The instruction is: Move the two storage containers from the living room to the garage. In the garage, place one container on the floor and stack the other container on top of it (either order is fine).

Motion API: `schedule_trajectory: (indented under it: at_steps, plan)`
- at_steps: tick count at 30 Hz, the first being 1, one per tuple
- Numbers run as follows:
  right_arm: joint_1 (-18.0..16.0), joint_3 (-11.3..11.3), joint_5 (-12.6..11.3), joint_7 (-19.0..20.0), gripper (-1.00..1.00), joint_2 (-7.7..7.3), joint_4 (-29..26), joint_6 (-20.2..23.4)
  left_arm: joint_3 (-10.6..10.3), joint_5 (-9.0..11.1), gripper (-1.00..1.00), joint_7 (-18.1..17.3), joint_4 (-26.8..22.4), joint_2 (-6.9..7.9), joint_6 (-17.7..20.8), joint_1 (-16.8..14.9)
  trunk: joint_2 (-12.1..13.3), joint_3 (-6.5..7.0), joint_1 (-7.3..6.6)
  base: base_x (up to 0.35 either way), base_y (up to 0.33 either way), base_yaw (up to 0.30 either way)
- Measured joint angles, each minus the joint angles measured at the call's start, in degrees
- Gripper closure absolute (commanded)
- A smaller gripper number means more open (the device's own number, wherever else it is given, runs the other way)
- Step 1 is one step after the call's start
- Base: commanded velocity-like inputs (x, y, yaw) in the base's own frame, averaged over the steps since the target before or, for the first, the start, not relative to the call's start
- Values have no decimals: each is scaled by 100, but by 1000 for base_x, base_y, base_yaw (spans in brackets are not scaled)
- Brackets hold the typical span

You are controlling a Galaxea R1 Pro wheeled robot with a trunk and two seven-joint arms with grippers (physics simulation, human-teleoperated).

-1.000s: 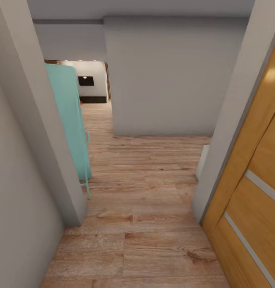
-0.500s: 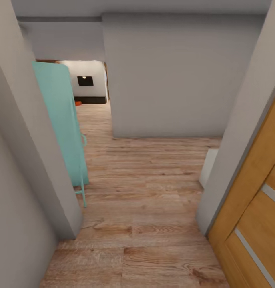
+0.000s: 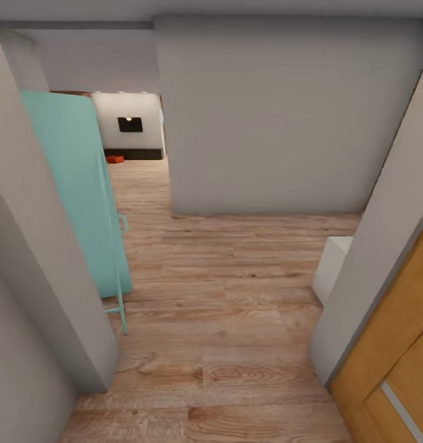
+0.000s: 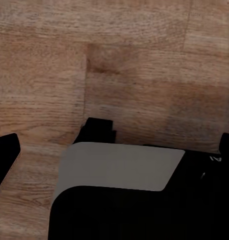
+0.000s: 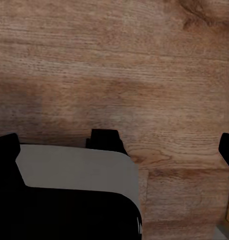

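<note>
Far down the hallway I can make out one small orange-red storage container (image 3: 115, 159) on the wood-plank floor (image 3: 236, 295) near a white wall with a dark rectangle on it. Nearer me, a turquoise board (image 3: 82, 197) stands propped on a leg at the left, a grey wall (image 3: 266, 117) faces me, and an orange-wood door (image 3: 396, 369) sits at the right. Both wrist cameras look down at planks over dark robot bodywork; I cannot tell whether the left gripper (image 4: 114, 137) or right gripper (image 5: 114, 142) is apart or together.
</note>
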Motion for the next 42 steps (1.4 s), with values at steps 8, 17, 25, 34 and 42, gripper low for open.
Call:
schedule_trajectory:
  at_steps: [8,17,25,34,42]
  plan:
    - [1,0,0,0,-100,0,0,-1,4,68,-100,0,0,9,0,0,0,0,0,321,0,0]
    - [0,0,1,0,-100,0,0,-3,2,74,-100,3,0,17,-21,0,0,0,0,321,0,0]
    - [-1,0,0,0,-100,0,0,-1,4,75,-100,1,1,20,-26,0,0,0,0,321,0,0]
    - [1,0,0,0,-100,0,0,-1,5,78,-100,1,3,31,-26,0,0,0,0,321,0,0]
    - [0,0,0,0,-100,0,0,-2,3,79,-100,0,2,52,-26,0,0,0,0,321,0,0]
